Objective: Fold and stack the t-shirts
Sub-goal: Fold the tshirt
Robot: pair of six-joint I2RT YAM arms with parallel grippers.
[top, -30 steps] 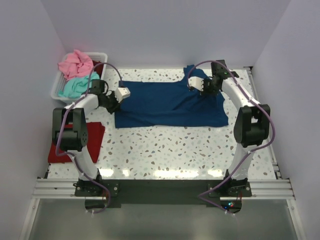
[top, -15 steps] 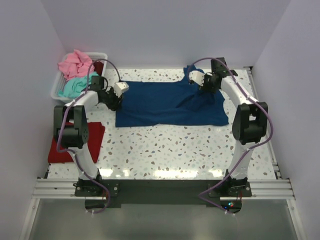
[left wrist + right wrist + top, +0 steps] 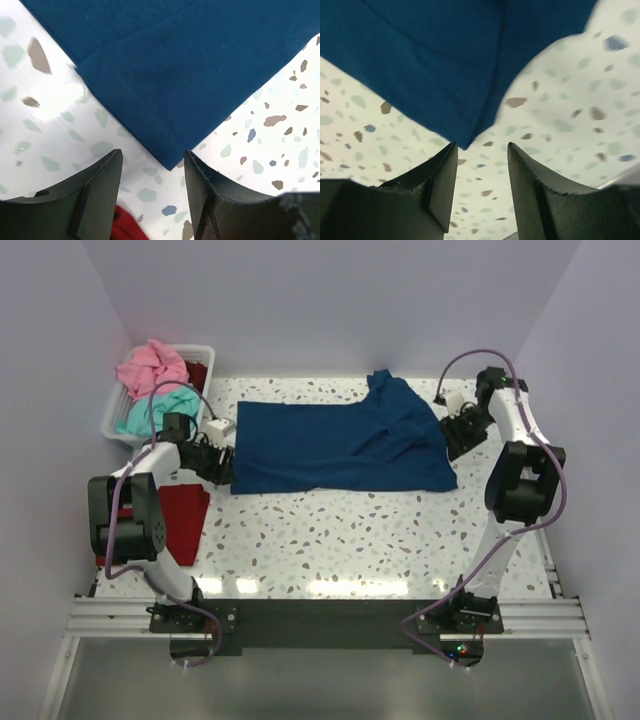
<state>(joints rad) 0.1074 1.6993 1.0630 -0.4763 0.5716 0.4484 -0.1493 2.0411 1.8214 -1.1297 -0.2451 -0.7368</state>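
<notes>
A navy blue t-shirt (image 3: 340, 445) lies flat across the middle of the table, folded into a long band. My left gripper (image 3: 222, 462) is open at the shirt's left end, and its view shows a navy corner (image 3: 170, 100) just ahead of the parted fingertips (image 3: 152, 160). My right gripper (image 3: 455, 435) is open at the shirt's right end, with a navy corner (image 3: 445, 60) lying just beyond its tips (image 3: 482, 150). Neither gripper holds anything. A dark red t-shirt (image 3: 182, 520) lies at the table's left edge, and a bit of it (image 3: 127, 227) shows under my left fingers.
A white plastic basket (image 3: 109, 424) stands at the back left with a pink t-shirt (image 3: 150, 365) and a teal t-shirt (image 3: 155, 412) in it. Walls close in the table on the left, back and right. Speckled tabletop (image 3: 340, 540) shows in front of the navy shirt.
Both grippers opened and let go of the navy shirt. The left moved down and left off the cloth, the right swung out to the right. The shirt now lies flatter.
</notes>
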